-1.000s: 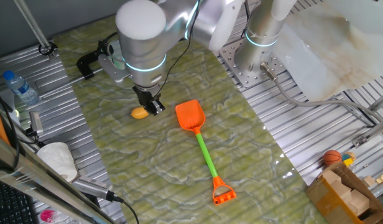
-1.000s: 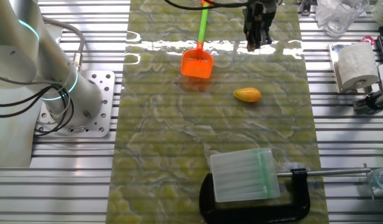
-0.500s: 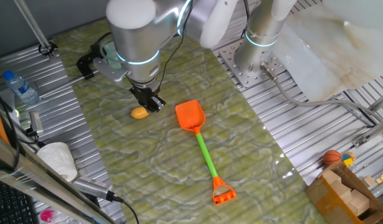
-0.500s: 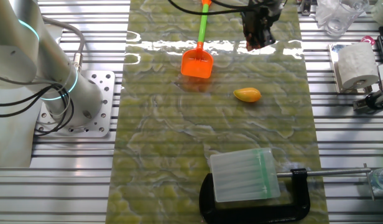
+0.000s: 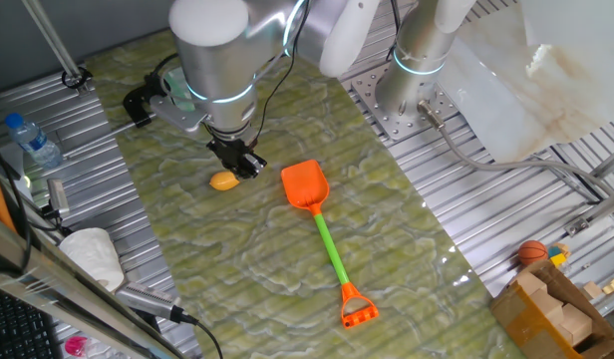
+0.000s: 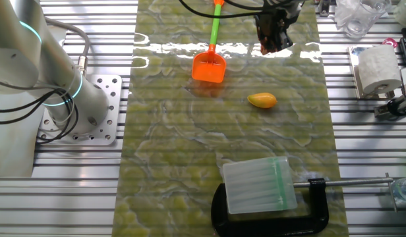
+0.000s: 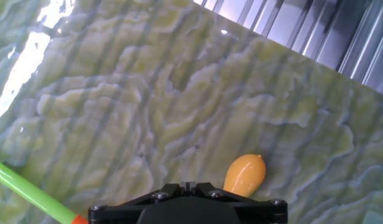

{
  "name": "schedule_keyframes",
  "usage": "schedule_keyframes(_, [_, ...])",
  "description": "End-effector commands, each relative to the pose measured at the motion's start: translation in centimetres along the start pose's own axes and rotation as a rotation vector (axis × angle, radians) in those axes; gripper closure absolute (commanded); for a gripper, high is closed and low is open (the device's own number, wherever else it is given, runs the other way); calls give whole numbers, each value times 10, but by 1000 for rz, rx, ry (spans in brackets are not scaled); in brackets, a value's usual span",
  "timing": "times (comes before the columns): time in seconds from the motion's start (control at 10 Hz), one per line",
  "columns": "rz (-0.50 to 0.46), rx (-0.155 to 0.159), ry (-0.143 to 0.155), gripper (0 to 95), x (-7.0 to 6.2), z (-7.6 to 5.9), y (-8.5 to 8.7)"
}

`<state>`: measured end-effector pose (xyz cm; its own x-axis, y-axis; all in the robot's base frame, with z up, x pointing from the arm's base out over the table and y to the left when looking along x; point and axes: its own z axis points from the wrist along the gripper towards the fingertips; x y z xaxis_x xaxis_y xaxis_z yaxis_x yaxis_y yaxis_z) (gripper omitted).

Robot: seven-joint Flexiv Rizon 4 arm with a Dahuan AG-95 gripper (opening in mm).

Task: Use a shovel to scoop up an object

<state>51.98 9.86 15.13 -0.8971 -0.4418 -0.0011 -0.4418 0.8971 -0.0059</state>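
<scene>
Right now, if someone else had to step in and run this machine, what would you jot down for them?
Hand: empty, hanging above the mat near the object; its fingers are shut.
Shovel: lying flat on the green mat, untouched, orange blade toward the object.
Object: a yellow-orange lump on the mat, apart from the blade, also seen in the hand view.
Done: nothing yet.
Left: pick up the shovel, slide the blade under the object, lift it.

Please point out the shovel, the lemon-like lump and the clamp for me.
shovel [image 5: 305, 185]: one fixed view, middle of the orange blade.
lump [image 6: 261, 100]: the other fixed view, centre of its yellow body.
clamp [image 6: 319, 210]: the other fixed view, black frame's right side.
</scene>
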Motion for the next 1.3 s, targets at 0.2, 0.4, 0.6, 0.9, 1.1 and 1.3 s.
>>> schedule_keyframes(0.2, [3,5,2,950,1,2,-1])
schedule_keyframes(0.4, [-1,7,3,950,1,2,-1])
schedule_keyframes(0.6, [-32,7,2,950,1,2,-1])
schedule_keyframes(0.9, [-34,5,-5,950,1,2,-1])
schedule_keyframes(1.1, [-5,4,-5,950,1,2,-1])
schedule_keyframes(1.3, [19,5,-5,950,1,2,-1])
